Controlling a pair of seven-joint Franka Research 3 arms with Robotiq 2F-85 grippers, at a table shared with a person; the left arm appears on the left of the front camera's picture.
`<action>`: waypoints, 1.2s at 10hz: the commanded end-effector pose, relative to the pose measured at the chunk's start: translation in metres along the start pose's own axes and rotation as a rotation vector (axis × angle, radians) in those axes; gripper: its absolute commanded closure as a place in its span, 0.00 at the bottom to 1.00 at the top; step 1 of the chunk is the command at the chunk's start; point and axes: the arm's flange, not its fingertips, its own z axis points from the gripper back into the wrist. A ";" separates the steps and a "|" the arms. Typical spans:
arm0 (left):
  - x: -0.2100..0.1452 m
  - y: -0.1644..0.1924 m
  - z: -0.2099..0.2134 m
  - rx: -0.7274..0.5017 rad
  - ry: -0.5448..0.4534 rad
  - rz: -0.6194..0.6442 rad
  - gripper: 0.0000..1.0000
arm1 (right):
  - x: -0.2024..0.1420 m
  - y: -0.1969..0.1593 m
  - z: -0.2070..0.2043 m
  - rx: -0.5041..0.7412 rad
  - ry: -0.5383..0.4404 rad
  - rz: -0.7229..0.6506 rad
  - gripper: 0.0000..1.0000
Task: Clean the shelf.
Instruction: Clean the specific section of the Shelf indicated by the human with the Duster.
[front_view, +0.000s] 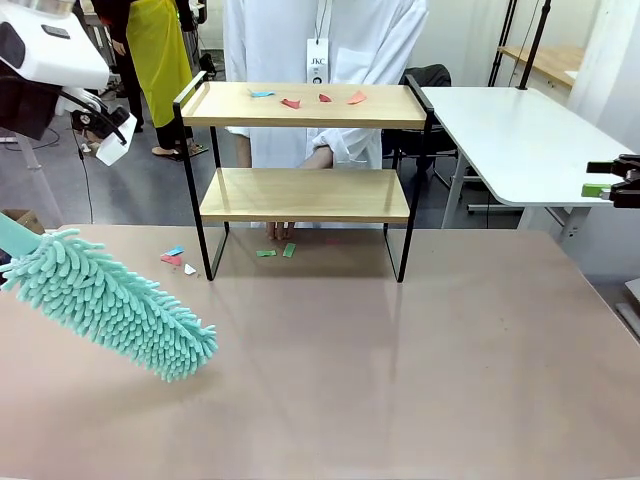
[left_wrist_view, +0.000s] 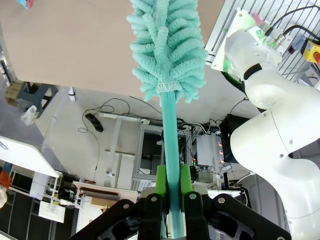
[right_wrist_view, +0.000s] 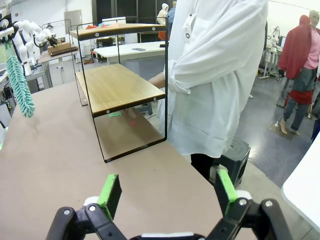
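Observation:
The shelf stands at the table's far middle, and the right wrist view shows the shelf from its end. Small paper scraps, blue, red and pink, lie on its top board; the lower board is bare. My left gripper is shut on the teal handle of a fluffy duster. The duster hangs tilted over the table's left side, well short of the shelf. At the right edge, off the table, my right gripper stands open, and in its own view the right gripper holds nothing.
More scraps lie on the table left of the shelf, and green ones under it. A person in a white coat stands right behind the shelf, one hand low near the table. A white table stands at the back right.

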 end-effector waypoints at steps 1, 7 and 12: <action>-0.006 -0.002 0.000 -0.009 -0.011 -0.006 0.87 | 0.003 0.001 -0.001 -0.001 -0.003 0.004 0.00; -0.006 -0.002 0.000 -0.009 -0.011 -0.006 0.87 | 0.003 0.001 -0.001 -0.001 -0.003 0.004 0.00; -0.003 0.001 -0.014 -0.074 -0.321 -0.011 0.87 | 0.003 0.001 -0.001 -0.001 -0.003 0.004 0.00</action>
